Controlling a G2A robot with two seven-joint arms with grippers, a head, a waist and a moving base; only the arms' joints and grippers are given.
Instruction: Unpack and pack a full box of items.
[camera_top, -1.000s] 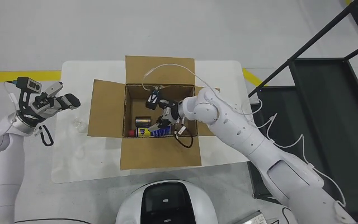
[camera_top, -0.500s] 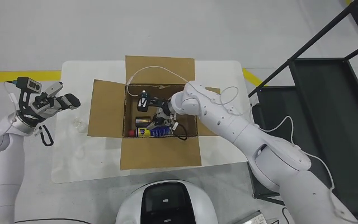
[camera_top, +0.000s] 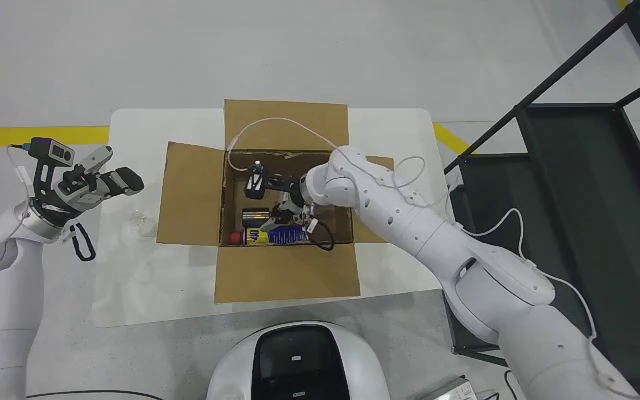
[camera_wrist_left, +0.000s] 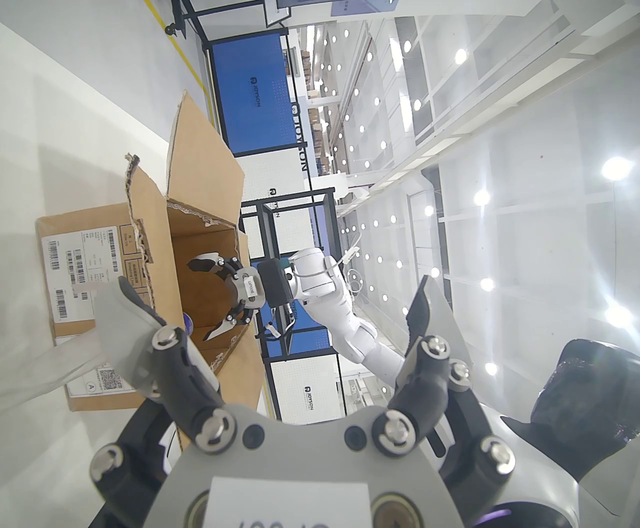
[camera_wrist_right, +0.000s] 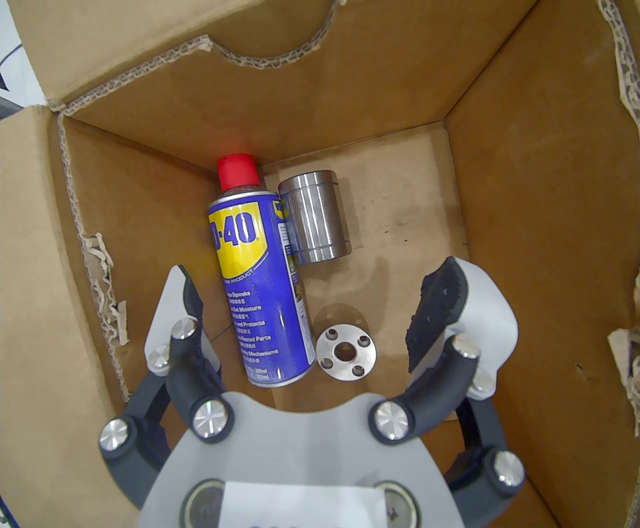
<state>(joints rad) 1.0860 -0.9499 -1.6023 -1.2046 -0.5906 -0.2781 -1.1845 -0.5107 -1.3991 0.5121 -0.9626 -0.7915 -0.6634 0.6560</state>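
An open cardboard box (camera_top: 190, 190) stands mid-table. On its floor lie a blue and yellow spray can (camera_wrist_right: 255, 280) with a red cap, a steel cylinder (camera_wrist_right: 314, 222) beside it, and a small round metal flange (camera_wrist_right: 346, 352). From above, the can (camera_top: 275, 235) and cylinder (camera_top: 257, 215) lie near the box's front wall. My right gripper (camera_wrist_right: 312, 275) is open low inside the box (camera_wrist_right: 525, 150), by the can and flange, holding nothing. It also appears open from the left wrist view (camera_wrist_left: 215, 295). My left gripper (camera_top: 115, 170) is open and empty, left of the box.
A crumpled clear plastic piece (camera_top: 140, 222) lies on the white table (camera_top: 400, 140) between my left gripper and the box's left flap. A white cable (camera_top: 290, 122) loops over the box's back flap. A black metal rack (camera_top: 560, 170) stands to the right of the table.
My right arm has swung left and further over the box's interior, then settled. The left arm and the items in the box have not moved.
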